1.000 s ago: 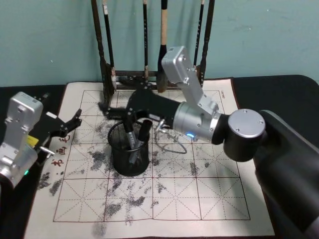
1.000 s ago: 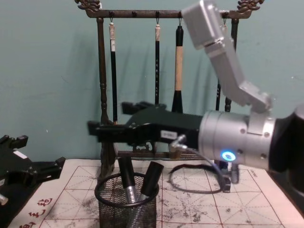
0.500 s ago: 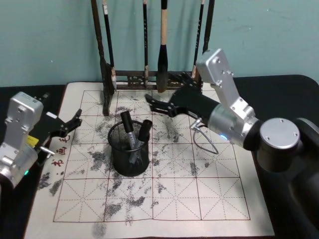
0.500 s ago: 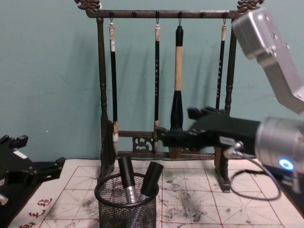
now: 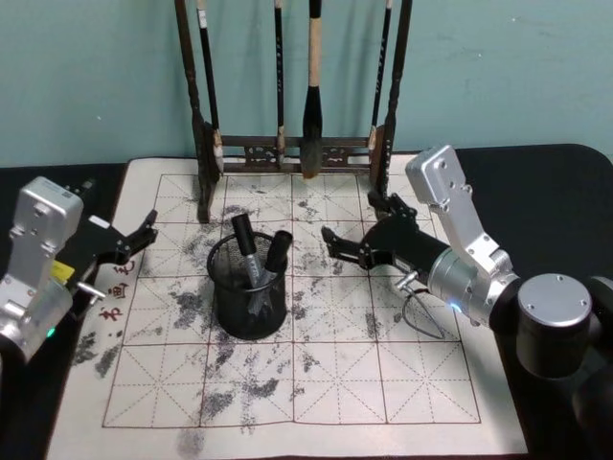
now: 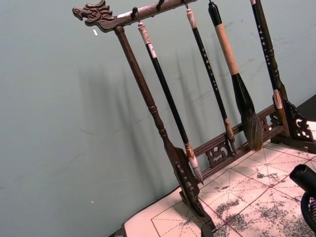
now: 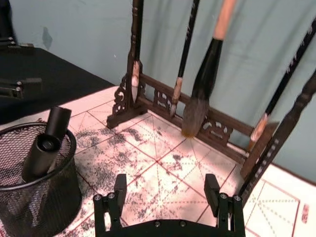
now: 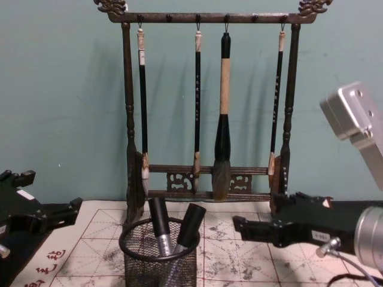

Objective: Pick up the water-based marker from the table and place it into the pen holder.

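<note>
Two jaws, right gripper [image 5: 354,240]: spread apart, empty, hovering low over the mat just right of the pen holder.
Left gripper [image 5: 134,238]: jaws spread, empty, parked at the mat's left edge.
Right arm: reaches in from the right, forearm low, pointing left.
Pen holder [image 5: 249,287]: black mesh cup on the calligraphy mat [image 5: 316,383].
Water-based marker [image 5: 244,249]: leaning inside the holder beside a second marker [image 5: 276,251].
Writing: red characters at the mat's left border [image 5: 107,311], unreadable.
Brush rack [image 8: 206,101]: behind, four brushes hanging.
</note>
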